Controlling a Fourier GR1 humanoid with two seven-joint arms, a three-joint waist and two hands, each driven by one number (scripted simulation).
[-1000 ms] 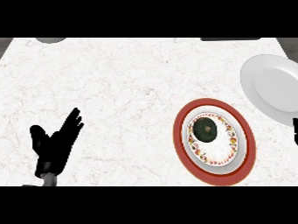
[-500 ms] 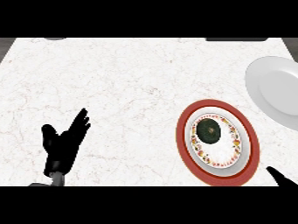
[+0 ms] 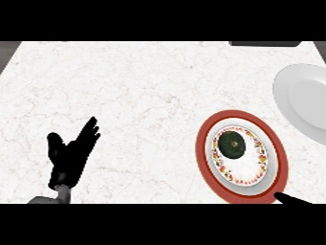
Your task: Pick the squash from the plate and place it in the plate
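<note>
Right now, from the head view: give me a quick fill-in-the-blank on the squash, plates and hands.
1. The squash lies on the patterned plate, whose outer rim is ____.
2. The plain white plate sits near the counter's ____ edge.
3. The left hand is ____, holding nothing.
4. The right hand barely shows, at the view's lower ____ corner.

Missing words: red; right; open; right.

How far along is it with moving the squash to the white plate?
Nothing looks done yet: the squash sits on the red plate, not the white plate. Nothing is in hand: the left hand rests open at lower left, and only a bit of the right hand shows beside the red plate. Left: grasp, lift, carry and set down.
</note>
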